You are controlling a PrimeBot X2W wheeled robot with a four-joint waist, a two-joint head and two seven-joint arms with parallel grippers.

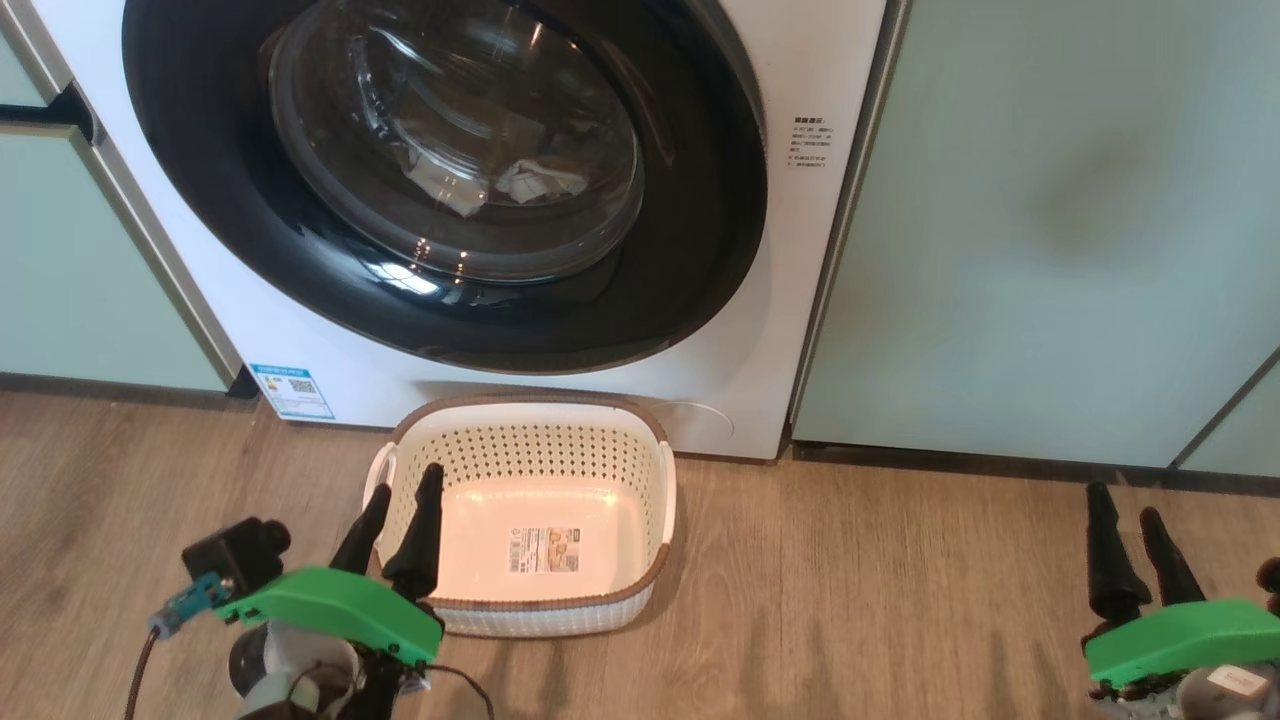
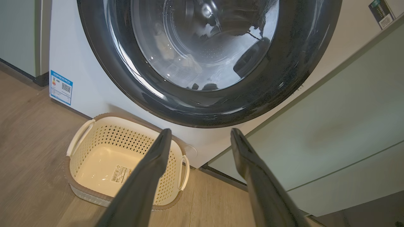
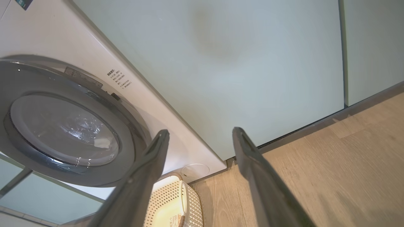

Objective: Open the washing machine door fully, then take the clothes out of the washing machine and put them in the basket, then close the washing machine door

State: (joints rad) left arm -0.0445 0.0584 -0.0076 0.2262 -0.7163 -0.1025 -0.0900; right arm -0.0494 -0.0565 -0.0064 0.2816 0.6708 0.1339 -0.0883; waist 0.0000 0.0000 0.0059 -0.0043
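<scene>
- We see the left gripper [image 1: 405, 482] ending in two long fingers [image 1: 415, 550], matt black, broad at the base and narrowing to blunt tips.
- Behind those fingers sits a bright green shell [image 1: 330, 605], smooth and wedge-shaped.
- Beside the shell we make out a small black camera block [image 1: 235, 555] with a short round barrel.
- Below that block a light blue plug [image 1: 188, 600] leads into a thin dark cable [image 1: 138, 665].
- Under the shell we find a pale grey wrist [image 1: 290, 655], rounded.
- The right gripper [image 1: 1124, 502] shows us the same black fingers, a like green cover [image 1: 1185, 635] behind them, and a pale labelled piece [image 1: 1235, 685] beneath it.
</scene>
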